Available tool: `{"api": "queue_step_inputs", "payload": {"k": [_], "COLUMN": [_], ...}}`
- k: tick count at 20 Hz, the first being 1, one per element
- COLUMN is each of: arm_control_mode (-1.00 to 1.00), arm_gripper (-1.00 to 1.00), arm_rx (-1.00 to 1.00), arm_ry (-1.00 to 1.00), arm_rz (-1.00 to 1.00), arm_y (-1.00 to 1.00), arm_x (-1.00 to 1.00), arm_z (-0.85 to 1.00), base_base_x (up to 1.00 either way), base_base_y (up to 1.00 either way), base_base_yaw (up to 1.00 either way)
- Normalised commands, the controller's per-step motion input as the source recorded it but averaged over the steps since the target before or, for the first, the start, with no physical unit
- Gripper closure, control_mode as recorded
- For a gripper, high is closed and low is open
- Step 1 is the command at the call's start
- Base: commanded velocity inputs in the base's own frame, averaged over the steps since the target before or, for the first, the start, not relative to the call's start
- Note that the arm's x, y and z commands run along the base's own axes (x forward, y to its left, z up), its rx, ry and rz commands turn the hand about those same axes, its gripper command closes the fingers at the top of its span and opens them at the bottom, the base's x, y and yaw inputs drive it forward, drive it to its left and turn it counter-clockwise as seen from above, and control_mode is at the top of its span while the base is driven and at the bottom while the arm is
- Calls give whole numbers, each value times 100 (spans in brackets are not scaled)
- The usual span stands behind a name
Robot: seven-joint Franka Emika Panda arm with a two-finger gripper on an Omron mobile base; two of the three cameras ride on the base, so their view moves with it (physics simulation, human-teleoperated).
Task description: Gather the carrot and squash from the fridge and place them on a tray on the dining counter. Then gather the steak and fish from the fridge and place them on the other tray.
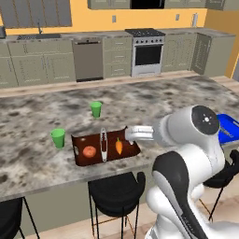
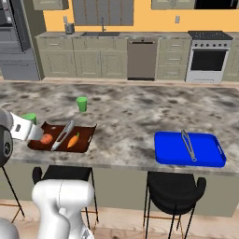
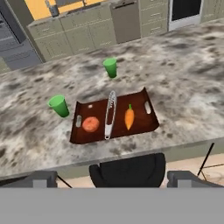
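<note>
A dark brown tray (image 1: 132, 150) (image 2: 85, 139) (image 3: 143, 123) sits at the dining counter's near edge. In it lie an orange carrot (image 1: 119, 146) (image 2: 73, 140) (image 3: 129, 118), a round reddish-orange squash (image 1: 89, 151) (image 2: 46, 138) (image 3: 90, 124) and metal tongs (image 1: 103, 144) (image 3: 109, 114) between them. My gripper (image 1: 129, 135) (image 3: 113, 179) hovers open and empty just off the counter's front edge, level with the tray's carrot end and looking down at it. A blue tray (image 2: 170, 150) (image 1: 229, 127) lies further right with another pair of tongs (image 2: 188, 144). Steak and fish are out of view.
Two green cups (image 1: 96, 109) (image 1: 58, 138) (image 3: 110, 68) (image 3: 58, 106) stand behind and left of the brown tray. Black stools (image 1: 116, 187) (image 2: 175, 186) (image 3: 127, 170) stand under the counter edge. Cabinets, dishwasher and stove (image 1: 147, 51) line the far wall.
</note>
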Motion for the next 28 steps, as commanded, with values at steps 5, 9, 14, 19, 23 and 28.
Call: {"api": "queue_step_inputs", "payload": {"k": [5, 9, 14, 19, 23, 28], "arm_control_mode": [-100, -100, 100, 100, 100, 100], "arm_gripper": [-100, -100, -100, -100, -100, -100], "arm_rx": [0, 0, 0, 0, 0, 0], "arm_ry": [-13, 0, -2, 0, 0, 0], "arm_rz": [0, 0, 0, 0, 0, 0], "arm_y": [-1, 1, 7, 0, 0, 0], "arm_x": [-45, -5, -17, 0, 0, 0], "arm_z": [24, 0, 0, 0, 0, 0], "base_base_x": [0, 0, -35, -18, 0, -1], "base_base_y": [0, 0, 29, 90, 100, 100], "base_base_yaw": [0, 0, 1, 0, 0, 0]}}
